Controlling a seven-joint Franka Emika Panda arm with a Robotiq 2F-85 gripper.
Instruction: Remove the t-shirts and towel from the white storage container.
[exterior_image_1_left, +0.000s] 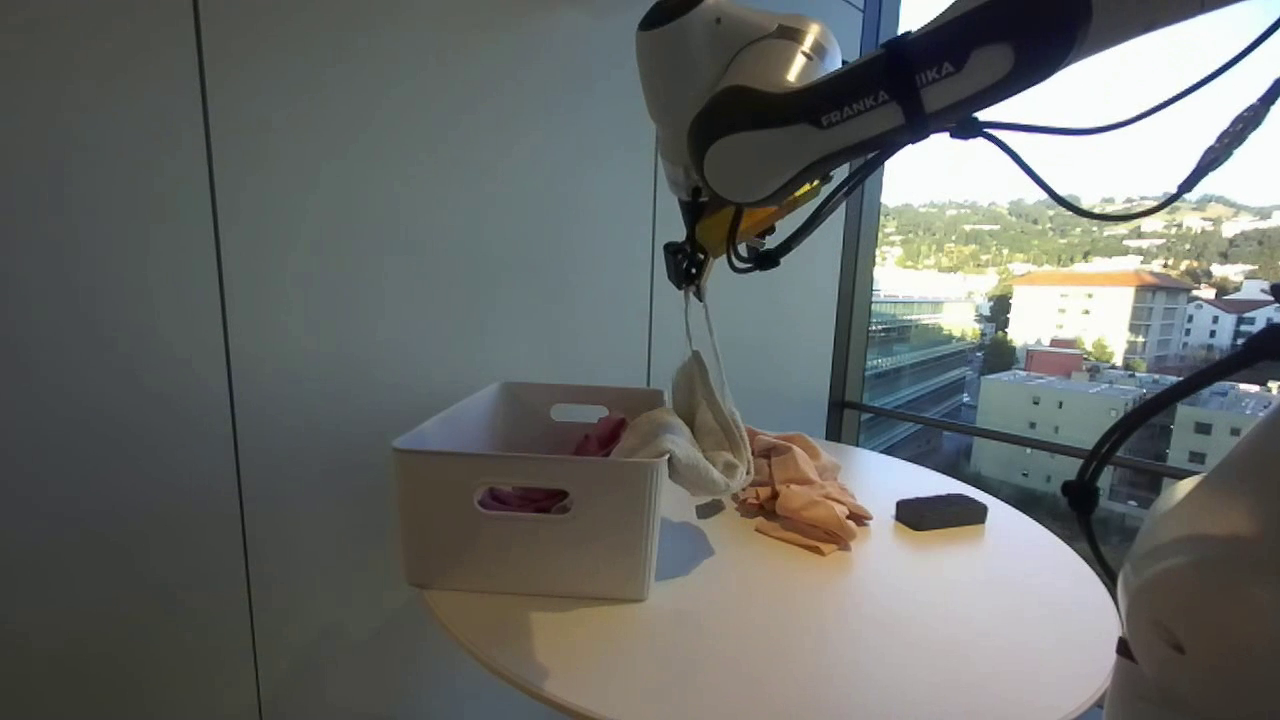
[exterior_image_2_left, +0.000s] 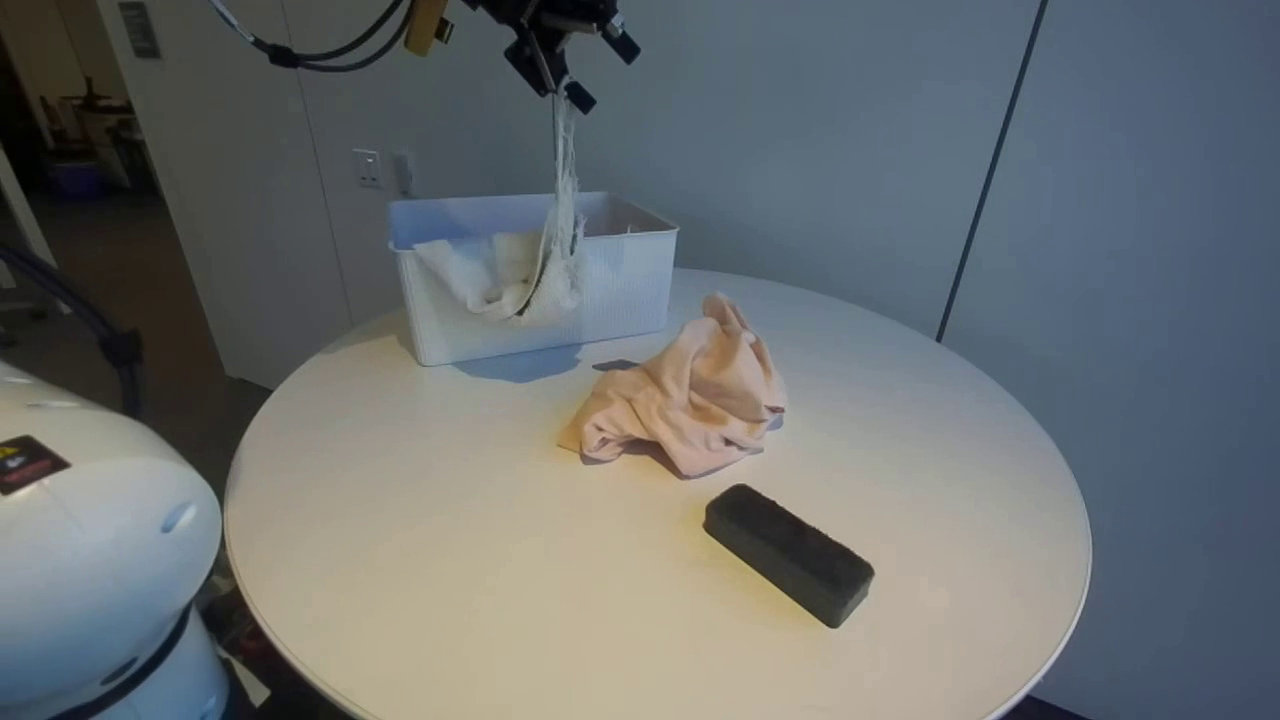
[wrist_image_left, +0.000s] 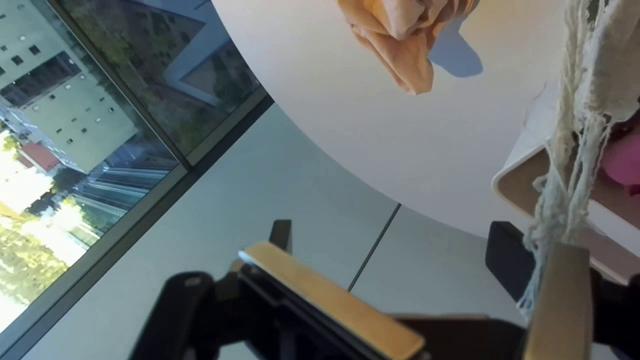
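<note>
Grey wall (exterior_image_1_left: 420, 200) is backing a round table (exterior_image_1_left: 860, 620). Left, I'm seeing the white container (exterior_image_1_left: 530, 555), magenta cloth (exterior_image_1_left: 600, 437) lying inside. Cream towel (exterior_image_1_left: 702, 452) is draping over its rim, fringe (wrist_image_left: 557, 212) apparently catching on one finger (wrist_image_left: 560, 295) of the gripper (wrist_image_left: 412, 252); fingers are standing wide apart, pinching nothing. Ungripped, that fringe could be slipping off, towel sliding inside; a hard pull could be dragging the container. Right, peach cloth (exterior_image_1_left: 805, 490) is lying on the table.

Cream towel (exterior_image_1_left: 712, 440) – peach cloth (exterior_image_2_left: 690, 400)
</note>
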